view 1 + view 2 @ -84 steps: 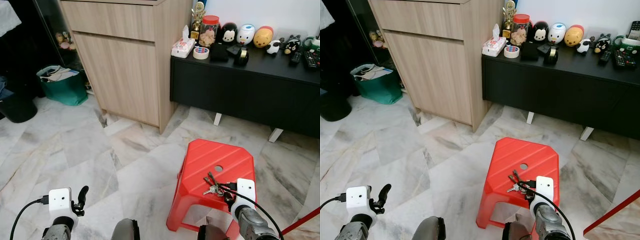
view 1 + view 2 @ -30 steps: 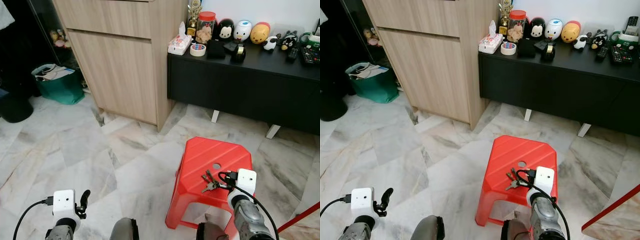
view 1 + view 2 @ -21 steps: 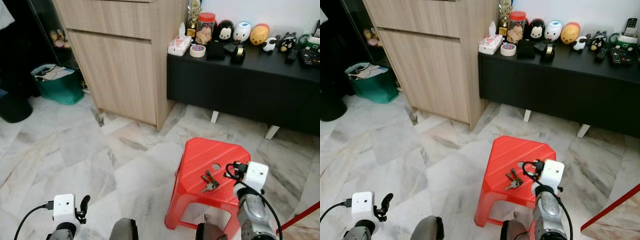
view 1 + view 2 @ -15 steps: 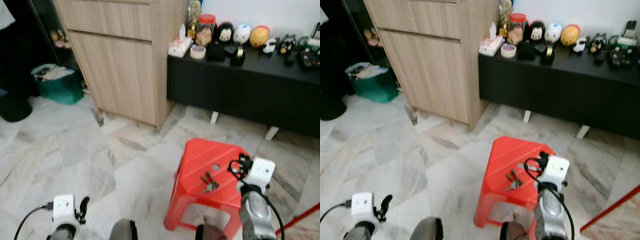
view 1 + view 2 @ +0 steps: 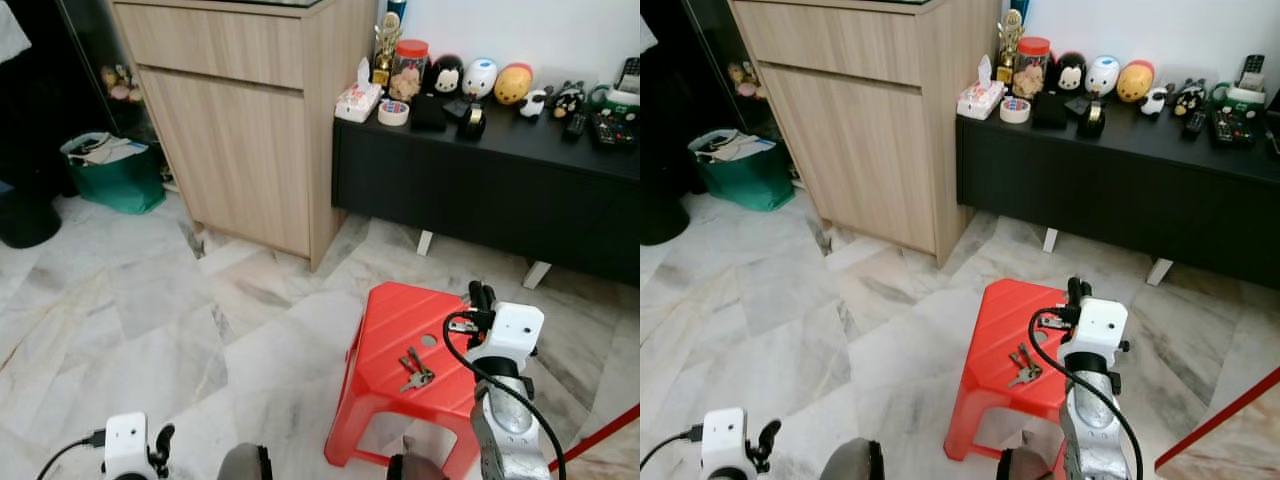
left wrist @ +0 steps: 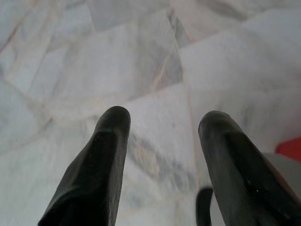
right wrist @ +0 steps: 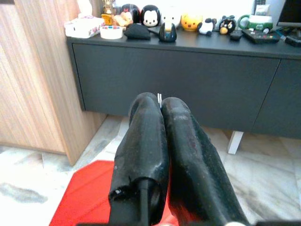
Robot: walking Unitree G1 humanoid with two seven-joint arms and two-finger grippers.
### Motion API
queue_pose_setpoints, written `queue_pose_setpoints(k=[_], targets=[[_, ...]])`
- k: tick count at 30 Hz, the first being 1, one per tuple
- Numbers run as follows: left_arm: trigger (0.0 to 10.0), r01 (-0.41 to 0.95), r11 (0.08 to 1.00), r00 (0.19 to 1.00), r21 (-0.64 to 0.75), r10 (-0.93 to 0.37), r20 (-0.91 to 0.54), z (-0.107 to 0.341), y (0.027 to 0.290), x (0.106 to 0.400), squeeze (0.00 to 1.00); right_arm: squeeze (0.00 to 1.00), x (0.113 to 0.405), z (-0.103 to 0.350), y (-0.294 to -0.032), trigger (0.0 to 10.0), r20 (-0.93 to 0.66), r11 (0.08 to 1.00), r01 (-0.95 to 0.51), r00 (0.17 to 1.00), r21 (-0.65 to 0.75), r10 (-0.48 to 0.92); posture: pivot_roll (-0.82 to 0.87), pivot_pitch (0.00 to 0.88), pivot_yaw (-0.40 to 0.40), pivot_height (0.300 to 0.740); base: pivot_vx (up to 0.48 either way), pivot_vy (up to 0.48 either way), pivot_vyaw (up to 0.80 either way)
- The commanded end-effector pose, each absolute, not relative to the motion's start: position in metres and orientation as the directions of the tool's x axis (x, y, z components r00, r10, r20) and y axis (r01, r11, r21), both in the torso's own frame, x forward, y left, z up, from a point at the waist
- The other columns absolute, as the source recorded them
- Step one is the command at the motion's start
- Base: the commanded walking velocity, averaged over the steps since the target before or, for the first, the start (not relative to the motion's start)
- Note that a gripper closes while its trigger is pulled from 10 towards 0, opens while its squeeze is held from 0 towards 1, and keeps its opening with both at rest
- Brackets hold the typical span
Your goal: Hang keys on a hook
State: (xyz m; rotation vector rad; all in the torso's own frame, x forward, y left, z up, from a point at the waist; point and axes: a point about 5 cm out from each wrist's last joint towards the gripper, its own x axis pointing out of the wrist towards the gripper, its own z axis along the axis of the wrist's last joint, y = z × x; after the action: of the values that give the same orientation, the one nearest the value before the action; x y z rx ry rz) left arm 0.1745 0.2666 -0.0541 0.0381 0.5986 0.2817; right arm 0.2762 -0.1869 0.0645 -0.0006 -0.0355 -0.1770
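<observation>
Right gripper (image 5: 479, 296) is raised above the stool's back edge with its two black fingers (image 7: 162, 141) pressed together on a thin, silvery metal thing, aimed toward the sideboard rather than down. Left gripper (image 6: 162, 127) hangs low over the floor, fingers spread apart, holding nothing.

Floor (image 5: 150, 310) of pale marble spreads across the room. At 11 o'clock stands the cabinet (image 5: 240, 120); at 1 o'clock the sideboard (image 5: 480, 190) carries toys, a jar and tape. Stool (image 5: 390, 340), red plastic, sits at about 5 o'clock, just in front of the robot. Keys (image 5: 414, 368) lie loose on its top near the middle hole, at roughly 8 o'clock from the right gripper and apart from it.

No hook can be made out anywhere. Judging from this, the pick-up is not yet done. Risks: pinched fingers coming down would only push the bunch off the slick, ribbed seat onto the floor; a shallow pinch on one key could let the ring swing and slip
</observation>
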Motion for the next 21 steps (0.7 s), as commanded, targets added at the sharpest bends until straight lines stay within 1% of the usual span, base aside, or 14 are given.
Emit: queue_pose_setpoints(k=[1,6,9,11,15,21], targets=[[10.0,-0.251,0.96,0.765,0.127,0.277,-0.581,-0.06,0.265,0.167,0.0,0.0,0.277,0.07,-0.186,10.0,0.05,0.986,0.167,0.985,-0.001,-0.167,0.03,0.0,-0.024,0.694,0.0,0.0,0.0],[10.0,-0.257,0.956,0.719,0.138,0.285,-0.634,-0.068,0.262,0.155,0.0,0.0,0.276,0.07,-0.188,10.0,0.024,0.985,0.169,0.985,0.029,-0.17,0.02,0.0,-0.024,0.729,0.0,0.0,0.0],[10.0,-0.26,0.955,0.705,0.145,0.29,-0.647,-0.07,0.263,0.153,0.0,0.0,0.275,0.069,-0.187,10.0,0.009,0.986,0.162,0.987,0.045,-0.163,0.02,0.0,-0.024,0.74,0.0,0.0,0.0],[10.0,-0.261,0.954,0.694,0.149,0.292,-0.658,-0.072,0.263,0.15,0.0,0.0,0.275,0.066,-0.185,10.0,-0.015,0.988,0.145,0.989,0.057,-0.144,0.02,0.0,-0.023,0.74,0.0,0.0,0.0],[10.0,-0.261,0.954,0.673,0.151,0.291,-0.68,-0.074,0.263,0.145,0.0,0.0,0.274,0.065,-0.183,10.0,-0.015,0.988,0.138,0.99,0.072,-0.137,0.02,0.0,-0.02,0.74,0.0,0.0,0.0],[10.0,-0.251,0.958,0.648,0.135,0.27,-0.712,-0.079,0.259,0.14,0.0,0.0,0.272,0.063,-0.189,10.0,-0.04,0.982,0.166,0.986,0.092,-0.163,0.01,0.0,-0.019,0.74,0.0,0.0,0.0]])
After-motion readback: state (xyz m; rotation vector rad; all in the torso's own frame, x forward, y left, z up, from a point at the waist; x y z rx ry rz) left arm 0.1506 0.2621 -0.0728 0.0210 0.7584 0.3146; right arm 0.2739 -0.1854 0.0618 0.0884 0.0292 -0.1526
